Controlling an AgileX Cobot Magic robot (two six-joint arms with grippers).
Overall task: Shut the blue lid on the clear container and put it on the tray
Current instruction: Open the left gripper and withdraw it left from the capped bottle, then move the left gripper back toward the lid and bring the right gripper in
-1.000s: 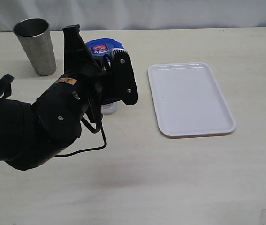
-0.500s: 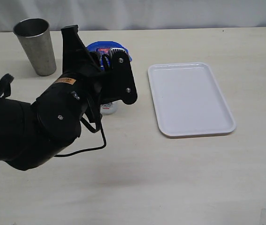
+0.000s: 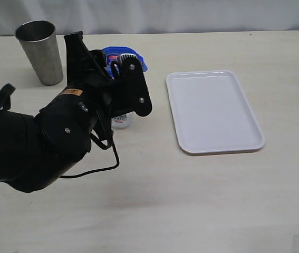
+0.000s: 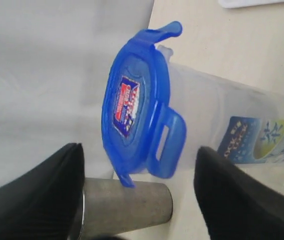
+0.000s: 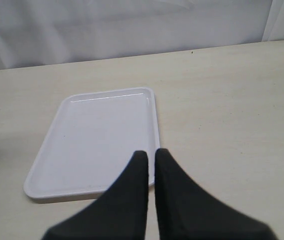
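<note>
The blue lid [image 3: 125, 55] sits on the mouth of the clear container [image 3: 121, 122], which stands upright left of the tray [image 3: 212, 110]. My left arm [image 3: 70, 132] hides most of the container in the exterior view. In the left wrist view the lid [image 4: 136, 107] caps the container [image 4: 232, 125], with one flap lying along the wall and another sticking outward. My left gripper [image 4: 139, 192] is open, its fingers [image 4: 41, 200] wide apart, one on each side of the lid end and touching nothing. My right gripper [image 5: 151, 156] is shut and empty, near the tray [image 5: 96, 135].
A tapered steel cup [image 3: 39, 51] stands at the back left, close behind the container; it shows between the left fingers as the steel cup [image 4: 126, 205]. A white backdrop runs along the table's far edge.
My left gripper has shifted slightly left and back, so more of the blue lid shows in the exterior view. The container and tray have not moved.
</note>
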